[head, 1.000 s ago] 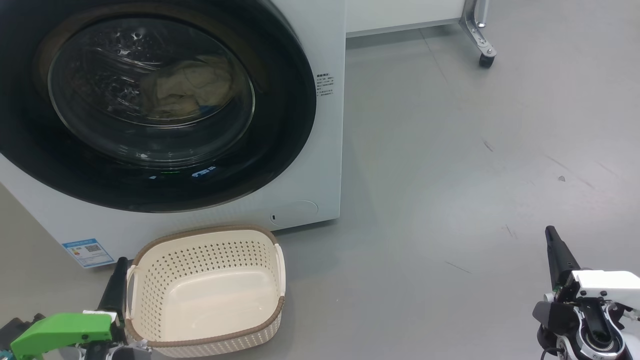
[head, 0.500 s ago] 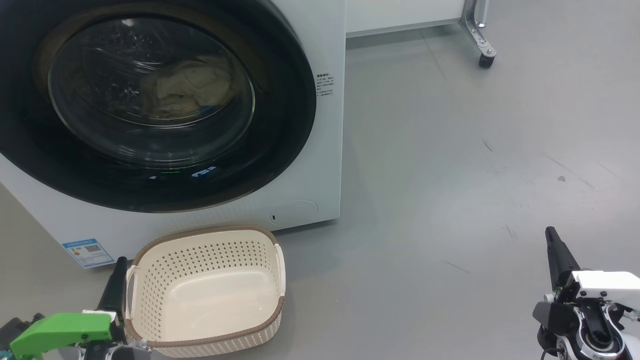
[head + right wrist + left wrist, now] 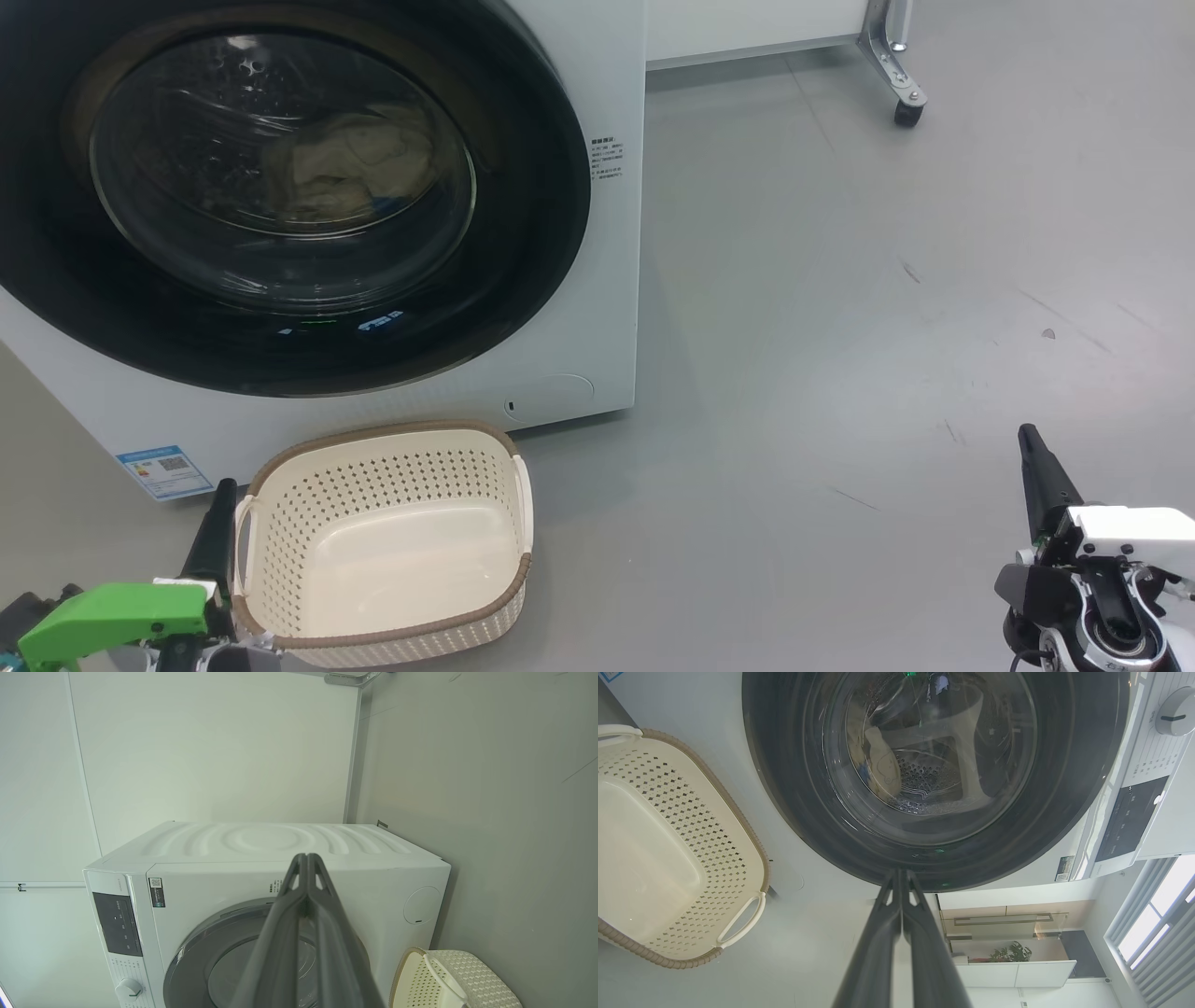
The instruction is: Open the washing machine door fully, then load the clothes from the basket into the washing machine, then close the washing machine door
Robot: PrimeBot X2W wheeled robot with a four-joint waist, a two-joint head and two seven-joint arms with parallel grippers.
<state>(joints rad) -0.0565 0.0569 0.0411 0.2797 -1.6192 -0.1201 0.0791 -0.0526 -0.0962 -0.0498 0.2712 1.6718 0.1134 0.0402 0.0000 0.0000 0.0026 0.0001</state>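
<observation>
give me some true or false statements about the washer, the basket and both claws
1. The washing machine door is closed. True.
2. The basket holds the clothes. False: it is empty; the clothes lie in the drum, behind the door glass.
3. The left claw is shut and holds nothing. True.
4. The right claw grips a basket handle. False: it is shut on nothing and stays apart from the basket.
5. The basket lies tipped on its side. False: it stands upright on the floor, in front of the washing machine.
</observation>
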